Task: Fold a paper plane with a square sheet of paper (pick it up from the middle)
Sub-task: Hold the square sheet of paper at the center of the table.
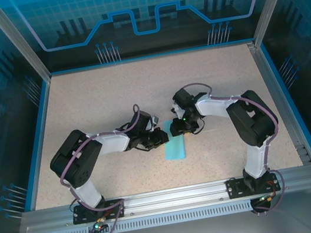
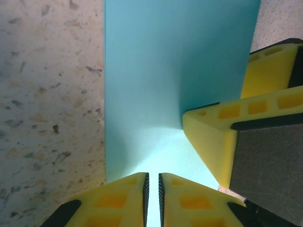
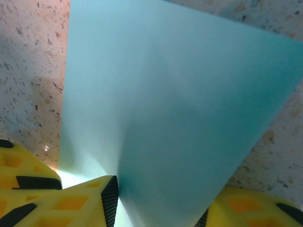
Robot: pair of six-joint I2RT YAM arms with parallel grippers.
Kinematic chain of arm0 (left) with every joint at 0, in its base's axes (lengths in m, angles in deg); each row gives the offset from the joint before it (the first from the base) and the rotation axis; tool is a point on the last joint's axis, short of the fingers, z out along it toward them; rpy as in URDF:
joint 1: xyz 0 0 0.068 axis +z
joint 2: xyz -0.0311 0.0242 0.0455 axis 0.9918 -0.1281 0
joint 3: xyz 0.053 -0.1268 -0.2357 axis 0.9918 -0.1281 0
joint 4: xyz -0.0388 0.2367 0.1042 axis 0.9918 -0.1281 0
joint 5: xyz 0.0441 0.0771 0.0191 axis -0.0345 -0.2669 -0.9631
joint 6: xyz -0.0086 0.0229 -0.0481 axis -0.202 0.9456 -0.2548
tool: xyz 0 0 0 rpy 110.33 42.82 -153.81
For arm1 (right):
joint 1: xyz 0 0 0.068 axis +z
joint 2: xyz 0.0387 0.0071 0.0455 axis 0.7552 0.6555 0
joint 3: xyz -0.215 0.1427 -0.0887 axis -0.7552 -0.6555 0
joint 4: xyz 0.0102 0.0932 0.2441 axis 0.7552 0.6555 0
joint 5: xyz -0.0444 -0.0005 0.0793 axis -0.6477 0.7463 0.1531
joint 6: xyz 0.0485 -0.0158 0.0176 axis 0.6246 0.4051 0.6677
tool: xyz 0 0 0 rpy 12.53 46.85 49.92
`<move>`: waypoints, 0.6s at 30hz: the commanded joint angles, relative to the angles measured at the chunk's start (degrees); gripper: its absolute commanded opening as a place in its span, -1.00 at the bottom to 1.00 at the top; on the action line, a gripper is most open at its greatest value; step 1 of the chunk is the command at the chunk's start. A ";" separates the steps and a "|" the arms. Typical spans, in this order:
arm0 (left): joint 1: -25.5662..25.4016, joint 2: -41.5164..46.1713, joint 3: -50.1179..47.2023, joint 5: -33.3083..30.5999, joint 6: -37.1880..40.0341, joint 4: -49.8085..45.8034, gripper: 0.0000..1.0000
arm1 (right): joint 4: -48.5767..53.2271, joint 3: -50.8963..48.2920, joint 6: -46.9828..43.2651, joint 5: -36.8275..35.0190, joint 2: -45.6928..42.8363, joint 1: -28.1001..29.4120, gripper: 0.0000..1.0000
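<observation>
The square sheet of paper point(image 1: 177, 146) is light cyan and lies at the table's middle between both arms. In the right wrist view the square sheet of paper point(image 3: 165, 94) rises in a tent with a ridge. My right gripper point(image 3: 158, 201) has its jaws partly closed, and the raised sheet touches both pads. My left gripper point(image 2: 152, 189) is nearly closed, with a thin slit showing pale paper point(image 2: 175, 71), at the sheet's left edge. In the top view the left gripper point(image 1: 162, 137) and right gripper point(image 1: 181, 127) almost meet. The paper plane is out of view.
A speckled beige table point(image 1: 111, 100) is bounded by blue-edged transparent walls, with an aluminium rail point(image 1: 169, 198) along the near edge. The right gripper's yellow finger point(image 2: 213, 142) stands close beside my left jaws. The left gripper's finger point(image 3: 23, 165) shows beside the right jaws.
</observation>
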 commanded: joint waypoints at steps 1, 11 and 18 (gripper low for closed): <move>-0.66 -1.37 1.75 0.30 1.70 -3.05 -0.68 | -7.02 -4.11 -2.05 -3.65 10.26 1.20 -0.04; -1.18 -4.20 2.47 -2.42 2.21 -9.74 -0.71 | -6.42 -4.54 -0.56 -3.57 5.98 1.21 -0.03; -1.53 -5.05 2.56 -5.94 2.45 -14.88 -0.75 | -2.84 -5.32 4.62 -7.02 -8.37 0.70 0.11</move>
